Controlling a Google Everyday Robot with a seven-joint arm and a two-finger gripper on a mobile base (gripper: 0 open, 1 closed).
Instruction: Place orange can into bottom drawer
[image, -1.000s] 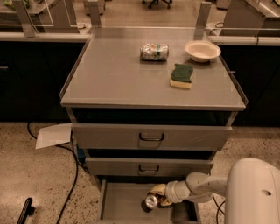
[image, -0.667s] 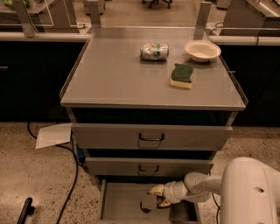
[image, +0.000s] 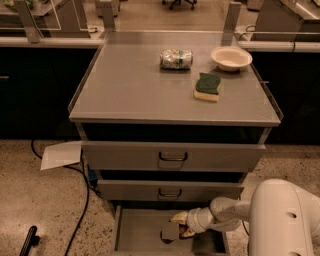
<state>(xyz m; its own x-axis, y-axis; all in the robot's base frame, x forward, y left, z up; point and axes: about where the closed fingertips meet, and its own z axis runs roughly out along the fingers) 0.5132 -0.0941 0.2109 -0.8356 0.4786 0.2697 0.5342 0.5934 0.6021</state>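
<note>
The bottom drawer (image: 140, 233), a shallow grey tray with a flat floor, is pulled open below the two wider drawers. The orange can (image: 170, 232) shows only as a small dark shape in shadow on that floor, near the middle. The claw (image: 181, 225) reaches into the drawer from the right, with the can between its fingers; whether they touch is unclear.

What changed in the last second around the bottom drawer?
The robot's hand stayed low in the shallow grey bottom drawer, barely shifting. The small orange can between its fingers no longer shows its shiny silver end and looks dark, apparently turned or lowered; release cannot be told. The green-and-silver can, green sponge and white bowl on top stayed put.
</note>
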